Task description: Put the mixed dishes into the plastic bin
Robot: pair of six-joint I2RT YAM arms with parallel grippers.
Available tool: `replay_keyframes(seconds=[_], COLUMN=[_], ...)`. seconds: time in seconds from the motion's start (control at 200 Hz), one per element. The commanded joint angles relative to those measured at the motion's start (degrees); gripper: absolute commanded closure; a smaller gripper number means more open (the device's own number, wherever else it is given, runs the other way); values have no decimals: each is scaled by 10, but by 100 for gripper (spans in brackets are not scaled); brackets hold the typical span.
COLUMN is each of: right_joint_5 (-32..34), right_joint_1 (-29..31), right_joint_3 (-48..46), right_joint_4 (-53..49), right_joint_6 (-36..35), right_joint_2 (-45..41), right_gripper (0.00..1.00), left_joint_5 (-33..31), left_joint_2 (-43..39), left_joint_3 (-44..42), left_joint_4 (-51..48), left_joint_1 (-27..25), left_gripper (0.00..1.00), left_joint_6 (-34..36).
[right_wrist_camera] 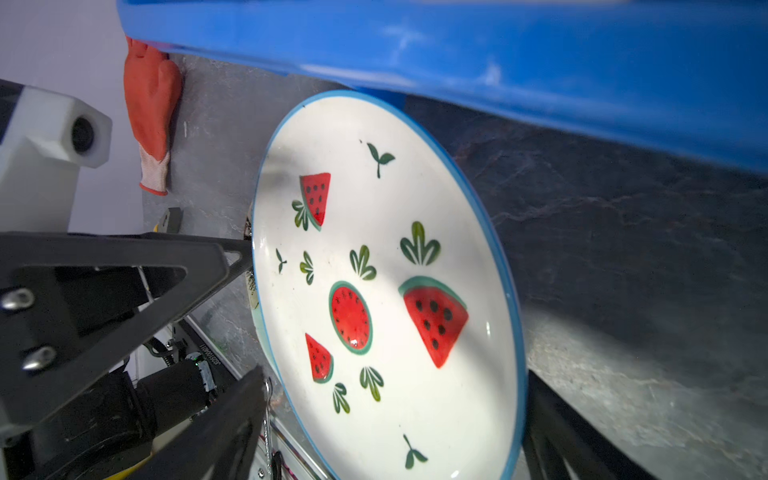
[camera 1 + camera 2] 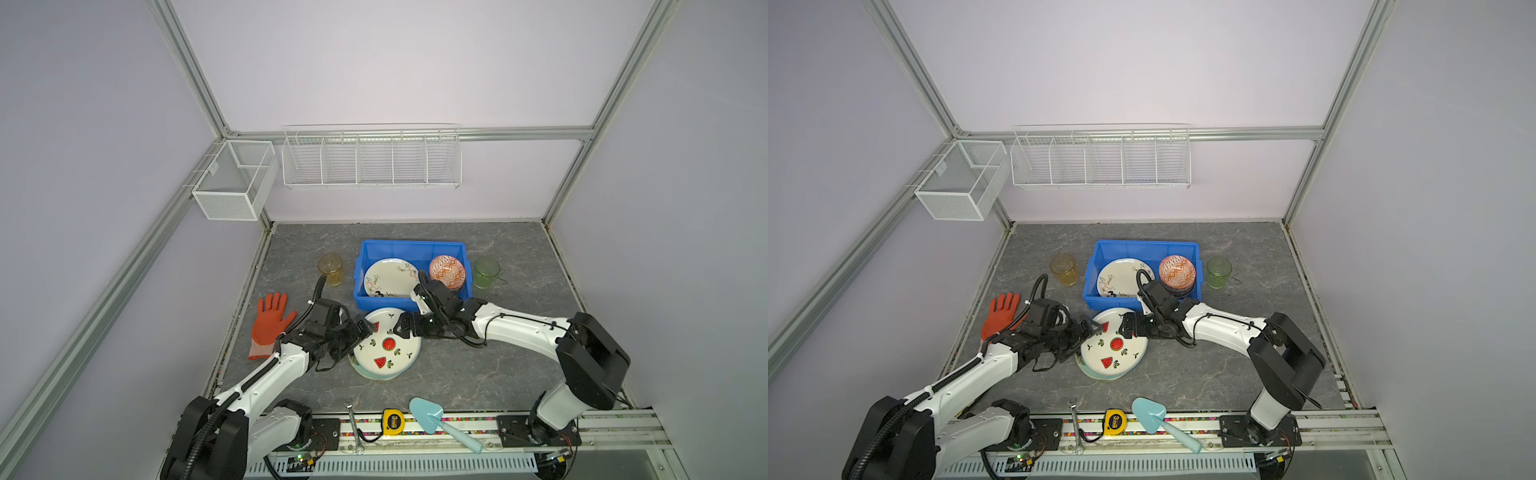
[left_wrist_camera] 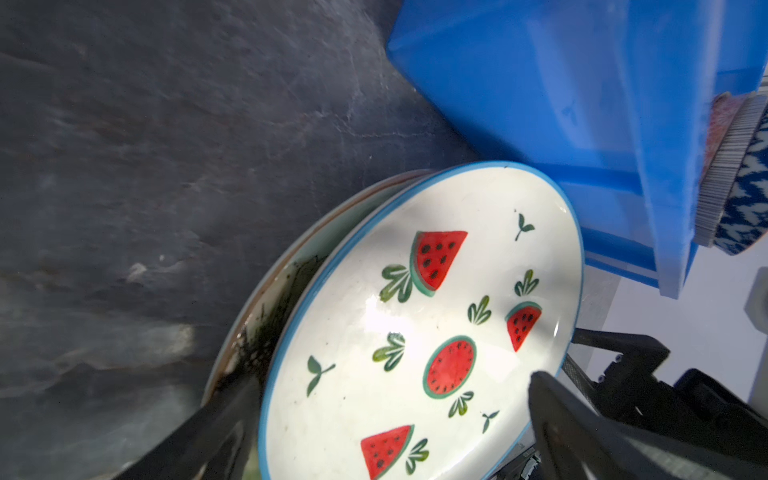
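watermelon plate (image 2: 386,353) before the bin (image 2: 411,246), atop another plate (image 3: 266,307); floral plate (image 2: 388,276), bowls (image 2: 446,270) inside; left cup (image 2: 331,269), right cup (image 2: 486,272) flank it

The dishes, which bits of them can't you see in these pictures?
- Green plate: mostly under the watermelon plate in every view, pattern unreadable.
- Stacked bowls beneath the orange bowl: covered by it in both top views, cut by the frame edge in the left wrist view.
- Cream plate: near edge hidden behind the blue bin wall in both top views.

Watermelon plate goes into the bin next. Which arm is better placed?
Probably right: the right gripper is at the watermelon plate rim beside the bin; the left gripper holds the far side.
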Motion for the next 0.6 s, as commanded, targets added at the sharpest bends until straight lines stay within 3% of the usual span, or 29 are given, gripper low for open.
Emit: replay_keyframes(seconds=[0.0, 0.16, 0.35, 0.595], right_joint_5=[-48, -68, -79, -75], right_joint_1=[10, 10, 10, 10], right_joint_3=[16, 17, 17, 17], right_joint_4=[42, 56, 69, 65], right_joint_6=[9, 16, 24, 24], right_joint_2=[-25, -23, -22, -28], right_gripper=[9, 16, 33, 43], left_joint_5=[21, 24, 26, 24], left_joint_2=[5, 10, 15, 13], left_joint_3=[9, 9, 9, 4], left_joint_4=[44, 58, 68, 74], left_joint_1=[-10, -13, -21, -26], left_gripper=[0, 0, 0, 1], left_joint_6=[-18, -26, -34, -38])
